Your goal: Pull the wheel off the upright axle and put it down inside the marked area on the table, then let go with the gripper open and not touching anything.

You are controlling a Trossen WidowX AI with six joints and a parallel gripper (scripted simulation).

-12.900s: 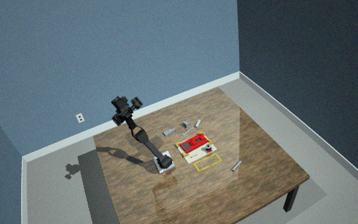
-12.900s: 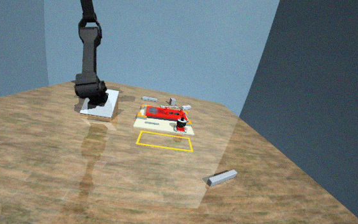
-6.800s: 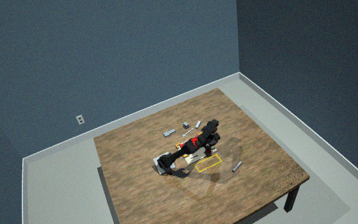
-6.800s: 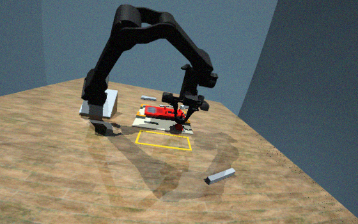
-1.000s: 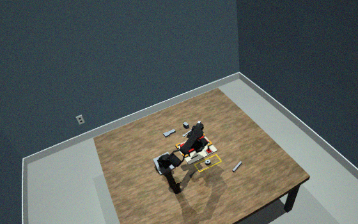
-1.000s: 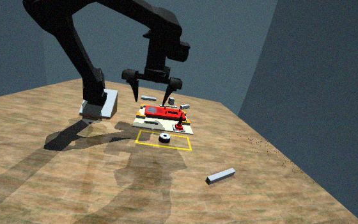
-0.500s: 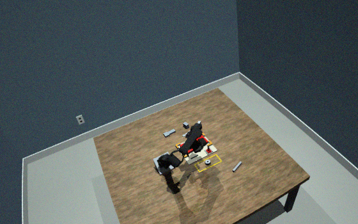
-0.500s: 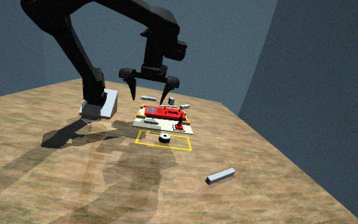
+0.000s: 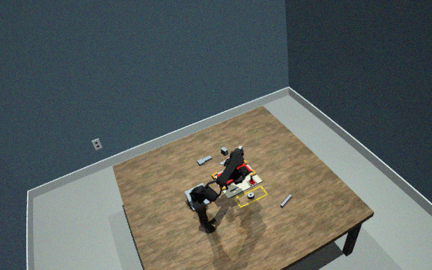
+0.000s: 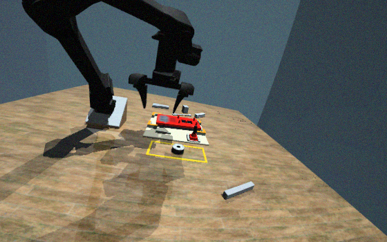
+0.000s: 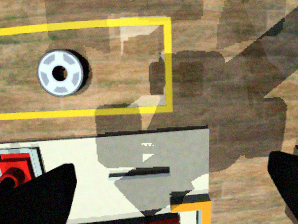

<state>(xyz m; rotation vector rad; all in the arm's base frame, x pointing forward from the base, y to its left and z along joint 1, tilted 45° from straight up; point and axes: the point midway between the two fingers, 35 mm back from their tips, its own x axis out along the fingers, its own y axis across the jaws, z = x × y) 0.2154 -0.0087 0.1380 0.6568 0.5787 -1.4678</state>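
The small grey wheel [image 9: 251, 195] [image 10: 177, 149] [image 11: 61, 74] lies flat on the table inside the yellow marked rectangle [image 9: 254, 200] [image 10: 175, 158] [image 11: 168, 63]. The red upright axle [image 10: 194, 133] stands bare on the cream base plate [image 10: 172, 135] [image 11: 153, 145] just behind the rectangle. My gripper [image 10: 159, 107] [image 11: 174, 168] is open wide and empty. It hangs well above the plate, behind the wheel, and touches nothing. In the wrist view the wheel sits at the upper left, above the left finger.
A red flat part [image 10: 177, 121] lies on the plate's back half. Small grey blocks [image 10: 160, 106] [image 10: 185, 108] [image 9: 204, 160] lie behind it. A grey bar [image 10: 238, 190] [image 9: 285, 200] lies to the right front. The arm's base [image 10: 108, 115] stands to the left.
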